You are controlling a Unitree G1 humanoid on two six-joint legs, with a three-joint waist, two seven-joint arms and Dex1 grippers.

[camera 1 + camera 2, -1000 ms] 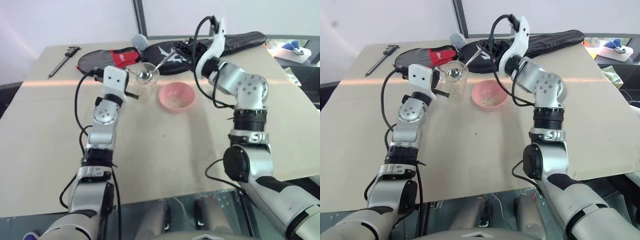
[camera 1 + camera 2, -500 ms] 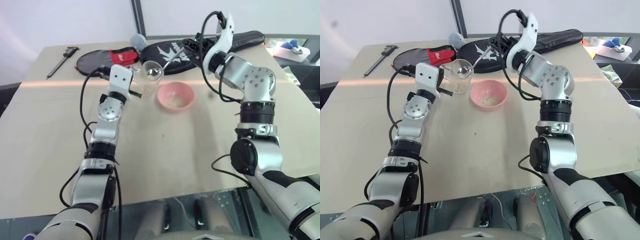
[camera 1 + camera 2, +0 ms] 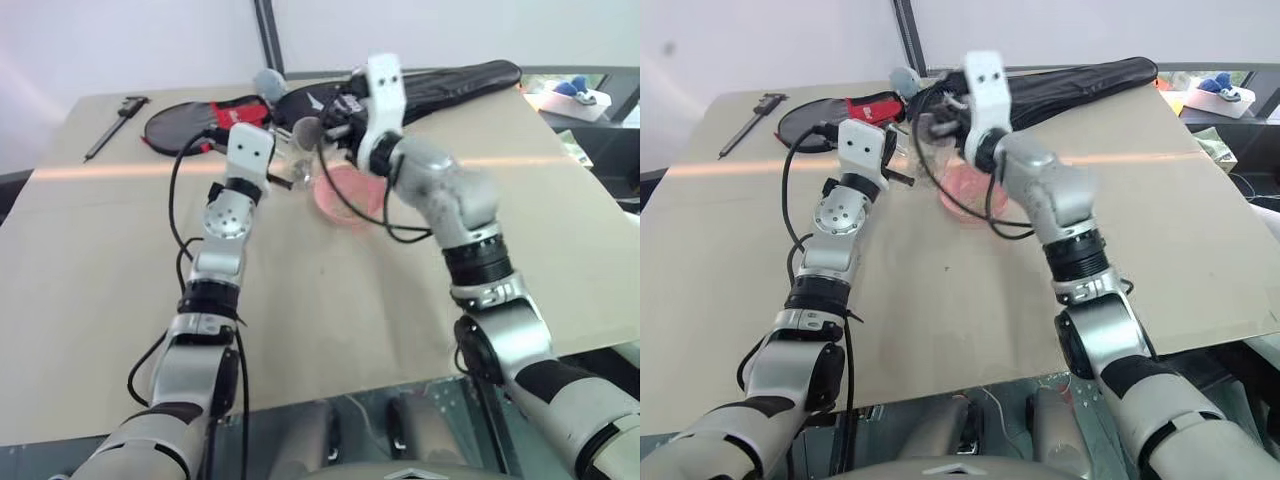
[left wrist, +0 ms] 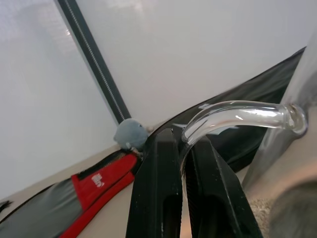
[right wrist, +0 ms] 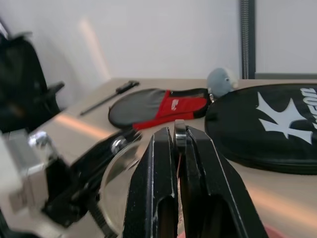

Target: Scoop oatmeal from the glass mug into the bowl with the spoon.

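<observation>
My left gripper (image 3: pixel 278 172) is shut on the side handle (image 4: pixel 233 111) of the clear glass mug (image 3: pixel 296 166), holding it just left of the pink bowl (image 3: pixel 340 203). Pale oatmeal (image 4: pixel 258 210) lies in the bottom of the mug. My right gripper (image 3: pixel 338 124) reaches in from the right above the bowl and is shut on the thin handle of the silver spoon (image 5: pixel 179 133). The spoon's small oval end (image 3: pixel 306 130) is down inside the mug, near the oatmeal. I cannot tell whether it carries oatmeal. My right forearm hides part of the bowl.
Along the back of the table lie a long black racket case (image 3: pixel 440 85), a red and grey pouch (image 3: pixel 200 118) and a small grey ball (image 3: pixel 268 82). A grey caliper (image 3: pixel 105 125) rests at the far left corner. Bare tabletop spreads toward me.
My right arm has swung left and rolled its wrist, lowering the spoon's end into the mug. The left gripper has brought the mug slightly toward the bowl.
</observation>
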